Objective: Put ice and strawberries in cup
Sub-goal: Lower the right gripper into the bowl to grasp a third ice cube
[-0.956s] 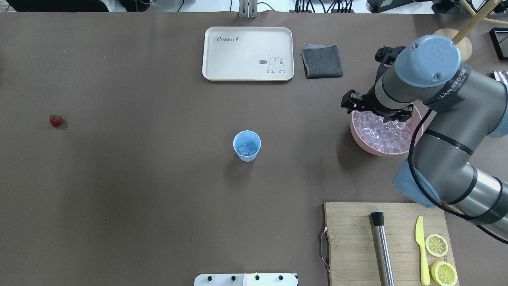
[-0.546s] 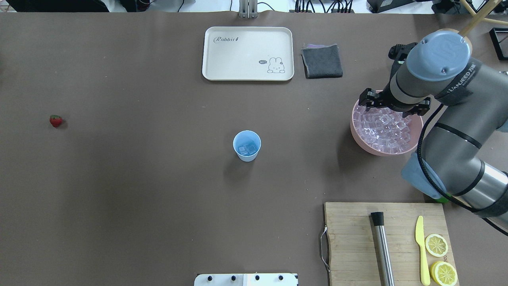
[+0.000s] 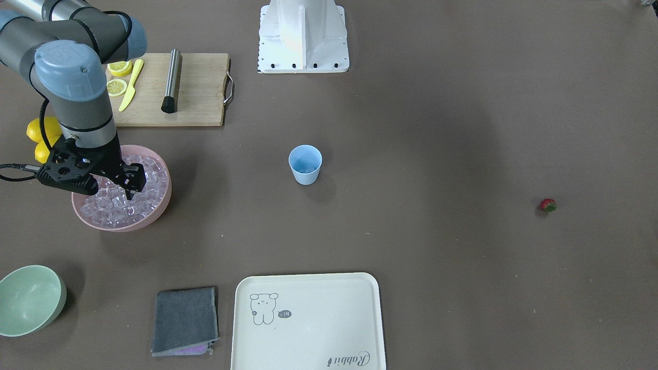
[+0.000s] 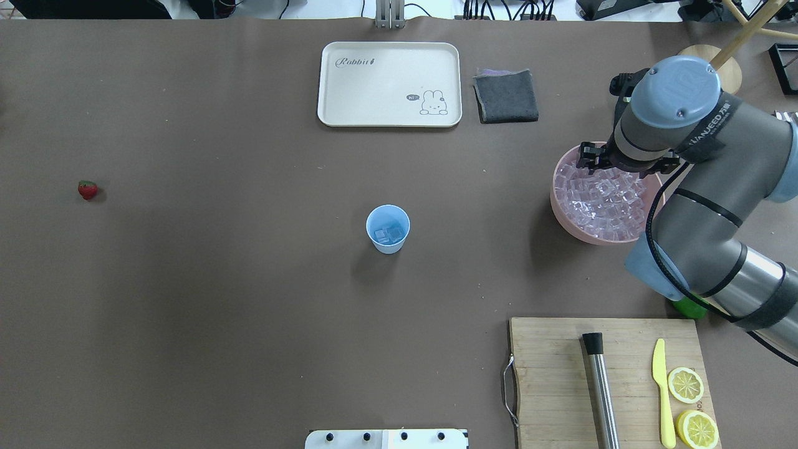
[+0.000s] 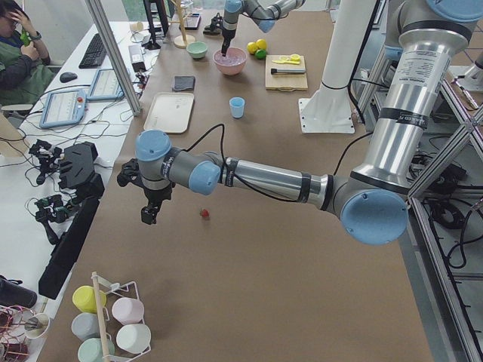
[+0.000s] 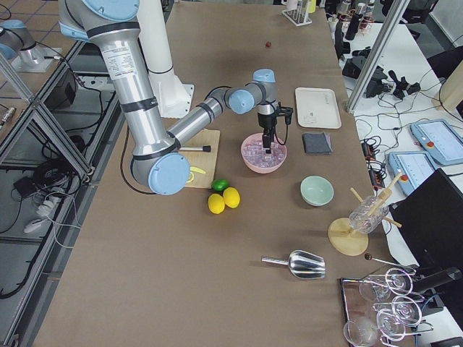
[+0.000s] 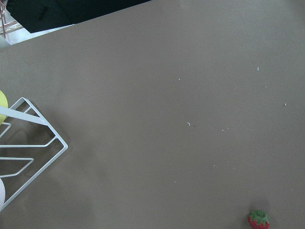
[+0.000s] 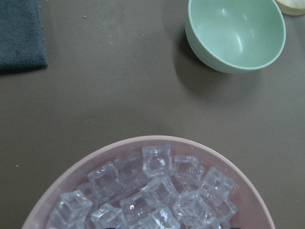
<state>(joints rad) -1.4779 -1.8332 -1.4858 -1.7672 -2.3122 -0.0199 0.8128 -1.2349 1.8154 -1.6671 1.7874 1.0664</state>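
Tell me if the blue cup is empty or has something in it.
Not empty: the cup holds a few ice cubes at its bottom, seen from overhead. The strawberry lies out on the table.

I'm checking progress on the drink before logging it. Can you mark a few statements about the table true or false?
1. The cup has some ice in it. True.
2. The strawberry is in the cup. False: it lies on the table, far off towards the robot's left.
3. The right gripper is over the pink bowl, fingers down at the cubes. True.
4. The grey cloth lies on the tray. False: it lies on the table beside the tray.
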